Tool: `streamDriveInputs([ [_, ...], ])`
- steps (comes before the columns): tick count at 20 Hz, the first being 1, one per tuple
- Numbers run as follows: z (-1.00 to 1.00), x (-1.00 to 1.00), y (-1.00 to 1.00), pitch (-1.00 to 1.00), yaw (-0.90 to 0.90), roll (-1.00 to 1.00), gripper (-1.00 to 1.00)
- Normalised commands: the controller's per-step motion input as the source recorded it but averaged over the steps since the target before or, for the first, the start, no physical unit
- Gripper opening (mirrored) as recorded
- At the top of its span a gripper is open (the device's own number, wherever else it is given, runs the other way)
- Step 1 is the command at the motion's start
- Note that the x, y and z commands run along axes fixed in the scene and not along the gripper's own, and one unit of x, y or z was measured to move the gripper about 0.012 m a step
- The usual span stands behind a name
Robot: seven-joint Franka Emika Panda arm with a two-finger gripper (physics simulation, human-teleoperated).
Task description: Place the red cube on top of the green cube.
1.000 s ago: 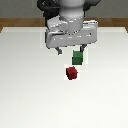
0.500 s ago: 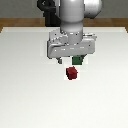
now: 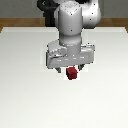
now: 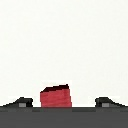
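The red cube (image 3: 72, 74) lies on the white table, just below my gripper (image 3: 71, 69) in the exterior view. In the wrist view the red cube (image 4: 55, 97) sits between the two dark fingertips (image 4: 20, 103), nearer to one of them, with a gap on each side. My gripper (image 4: 64, 103) is open and holds nothing. The green cube does not show in either view; the hand (image 3: 70, 55) covers the spot behind the red cube.
The white table (image 3: 25, 95) fills the scene, with a wooden floor strip (image 3: 20, 22) beyond its far edge. The arm's base (image 3: 50, 15) stands at the far side.
The hand has come down and forward over the red cube, so its fingers now straddle it. The green cube, visible earlier beside the hand, is now covered.
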Motion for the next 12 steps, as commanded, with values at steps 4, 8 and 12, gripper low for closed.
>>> streamDriveInputs([
  [4, 0.00, 0.00, 0.25, 0.00, 0.00, 0.00, 1.00],
  [8, -0.25, 0.00, 0.00, 0.00, 0.00, 0.00, 1.00],
  [12, 0.00, 0.00, 0.00, 0.00, 0.00, 0.00, 1.00],
])
